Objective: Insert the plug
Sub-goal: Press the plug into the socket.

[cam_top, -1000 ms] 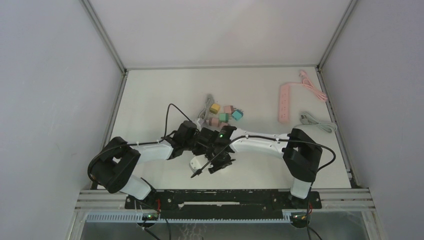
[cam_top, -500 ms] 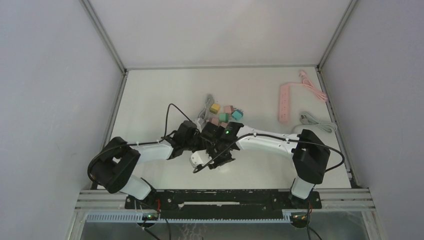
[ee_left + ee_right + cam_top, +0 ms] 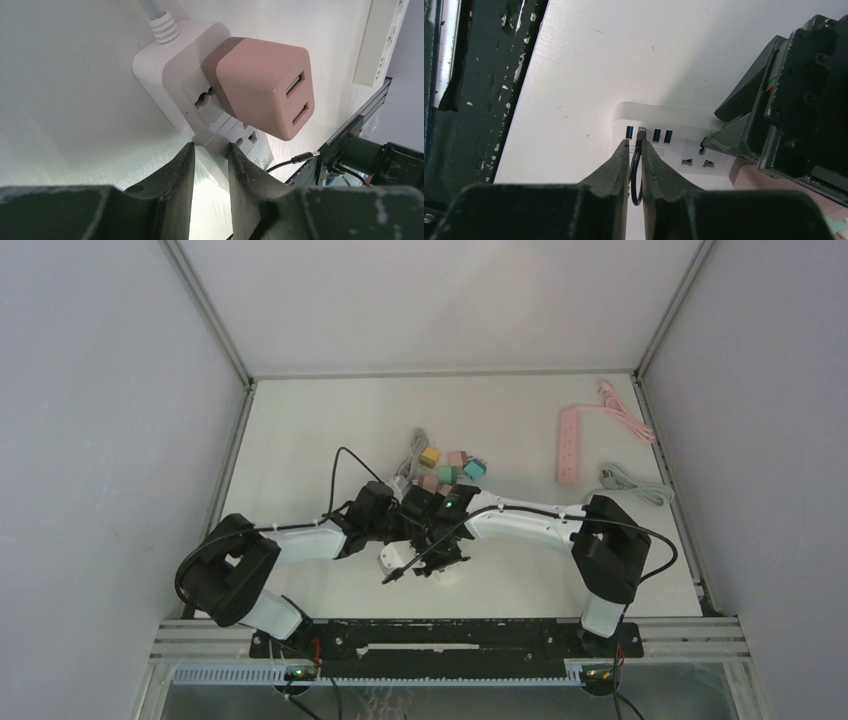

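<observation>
Right gripper [image 3: 635,145] has its fingers drawn in tight on the USB plug [image 3: 641,132], and the black cable [image 3: 636,186] loops back between them. The target is straight ahead along the finger line: the USB port row [image 3: 656,135] sits on the near end of the white power strip [image 3: 664,117], which is flat on the counter [image 3: 624,60]. The plug tip is at the second port from the left, beside the blue one. I can't tell from the wrist view whether it's seated or just touching the mouth. The plug's long axis looks in line with the fingers and roughly square to the port row, so my read is the next move is a straight push forward with no sideways correction. Left gripper [image 3: 210,152] is clamped on the edge of the strip, just below the pink cube charger [image 3: 260,90] plugged into the strip's socket, so it acts as the brace. The strip's long axis runs across the right wrist view, and the left gripper is off to the right, over the socket end. The right arm is the one on the plug and does the insertion. Main risk is the plug tilting in the pinch if the tip catches the port lip.
</observation>
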Available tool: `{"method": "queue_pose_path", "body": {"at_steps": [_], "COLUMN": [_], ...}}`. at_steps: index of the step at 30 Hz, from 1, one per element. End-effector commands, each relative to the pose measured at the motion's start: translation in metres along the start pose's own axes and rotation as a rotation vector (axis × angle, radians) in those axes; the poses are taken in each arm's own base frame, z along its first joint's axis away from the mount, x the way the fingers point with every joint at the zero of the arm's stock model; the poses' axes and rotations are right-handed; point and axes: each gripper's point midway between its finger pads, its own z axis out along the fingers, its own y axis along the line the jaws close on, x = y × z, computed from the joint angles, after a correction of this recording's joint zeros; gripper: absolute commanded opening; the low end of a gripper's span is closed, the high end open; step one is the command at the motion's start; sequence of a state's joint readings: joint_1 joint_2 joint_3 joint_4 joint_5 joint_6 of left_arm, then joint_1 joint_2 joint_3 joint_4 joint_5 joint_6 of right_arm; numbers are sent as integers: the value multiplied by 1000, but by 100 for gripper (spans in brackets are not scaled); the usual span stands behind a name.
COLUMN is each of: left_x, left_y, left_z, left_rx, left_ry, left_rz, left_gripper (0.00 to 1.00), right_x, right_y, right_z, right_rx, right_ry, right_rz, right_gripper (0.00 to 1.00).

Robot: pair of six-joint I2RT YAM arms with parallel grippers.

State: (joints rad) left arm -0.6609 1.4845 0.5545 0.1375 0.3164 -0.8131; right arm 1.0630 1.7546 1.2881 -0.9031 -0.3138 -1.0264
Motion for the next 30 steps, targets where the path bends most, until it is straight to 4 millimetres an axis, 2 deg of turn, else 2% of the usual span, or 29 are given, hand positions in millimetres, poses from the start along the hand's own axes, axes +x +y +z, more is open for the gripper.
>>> {"method": "queue_pose_path", "body": {"at_steps": [1, 6, 12, 19, 26, 30], "left_x": [5, 5, 4, 5, 4, 3], "left_y": [20, 20, 20, 20, 20, 20], "left_z": [-4, -4, -4, -5, -6, -7], "left_rx": [-94, -95, -96, -98, -101, -104], "left_ry": [16, 17, 15, 15, 10, 7], "left_rz": [7, 7, 6, 7, 8, 5], "left_gripper": [34, 34, 33, 33, 33, 35], "right_x": [-1, 7, 12, 23, 21, 8], "right_y": [0, 5, 12, 23, 17, 12], "right_z": [7, 14, 18, 27, 30, 20], "right_rx": [-17, -46, -84, -127, -89, -50], "right_ry": [-5, 28, 54, 97, 98, 50], "right_rz": [12, 24, 38, 58, 47, 27], "right_gripper": [18, 7, 0, 0, 0, 11]}}
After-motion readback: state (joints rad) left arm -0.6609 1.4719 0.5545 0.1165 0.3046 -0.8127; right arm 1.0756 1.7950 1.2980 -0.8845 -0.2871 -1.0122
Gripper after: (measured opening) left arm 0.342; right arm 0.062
